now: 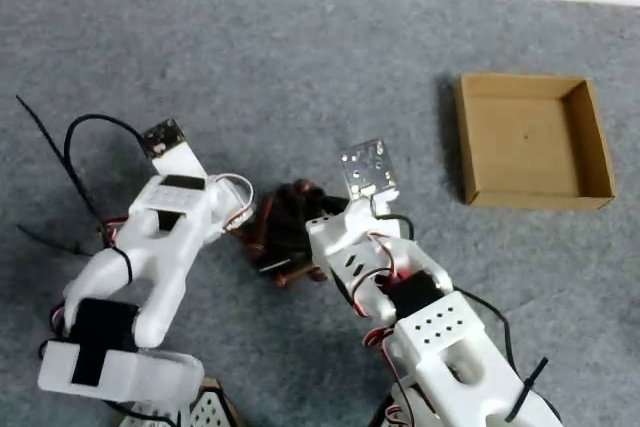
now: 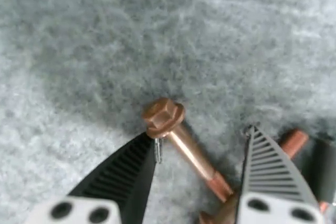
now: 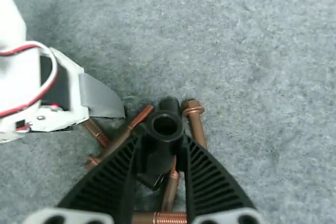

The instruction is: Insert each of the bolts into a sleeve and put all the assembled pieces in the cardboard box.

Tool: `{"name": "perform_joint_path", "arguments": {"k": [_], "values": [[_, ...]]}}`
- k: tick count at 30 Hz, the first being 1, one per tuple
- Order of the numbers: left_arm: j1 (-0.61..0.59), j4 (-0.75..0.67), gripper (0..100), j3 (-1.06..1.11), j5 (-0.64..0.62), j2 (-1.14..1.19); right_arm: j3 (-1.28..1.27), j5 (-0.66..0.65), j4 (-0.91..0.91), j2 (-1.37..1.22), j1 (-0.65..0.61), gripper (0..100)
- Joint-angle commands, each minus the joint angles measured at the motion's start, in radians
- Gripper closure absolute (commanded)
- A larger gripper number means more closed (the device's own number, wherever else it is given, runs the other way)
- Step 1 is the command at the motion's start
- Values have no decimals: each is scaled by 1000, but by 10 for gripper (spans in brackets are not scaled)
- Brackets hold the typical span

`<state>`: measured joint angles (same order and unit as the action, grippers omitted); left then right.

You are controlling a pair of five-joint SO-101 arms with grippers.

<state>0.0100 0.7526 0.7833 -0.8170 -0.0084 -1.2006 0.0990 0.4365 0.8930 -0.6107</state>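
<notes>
Possibly the left claw (image 2: 204,136), spread astride a bolt (image 2: 181,140), flicks it away on closing; near that bolt, the right claw (image 3: 161,141) pinches a sleeve (image 3: 165,125).

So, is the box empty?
Empty: the high view shows the box with a bare floor and nothing inside.

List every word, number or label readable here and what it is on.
None can be read.
The cardboard box is blank but for a dark speck; the copper bolt, black sleeve and white arms carry no legible print.
Marks on the wrist circuit boards are too small to read.
</notes>
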Motion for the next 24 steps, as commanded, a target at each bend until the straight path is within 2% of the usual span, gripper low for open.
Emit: {"name": "perform_joint_path", "arguments": {"k": [1,7,13,15,18,20,24], "values": [[-12,-2,758,-76,-5,77,10,-9,-33,28,13,995],[-16,25,758,-96,-5,82,10,-9,-33,28,13,995],[-107,25,766,-113,-5,82,10,-9,-33,28,13,995],[-105,25,828,-114,-2,84,10,-9,-33,28,13,995],[-104,25,1000,-119,3,84,10,-9,-33,28,13,995],[-104,25,970,-117,3,79,10,-9,-33,28,13,995],[-104,28,998,-117,14,76,10,-9,-33,28,13,995]]}}
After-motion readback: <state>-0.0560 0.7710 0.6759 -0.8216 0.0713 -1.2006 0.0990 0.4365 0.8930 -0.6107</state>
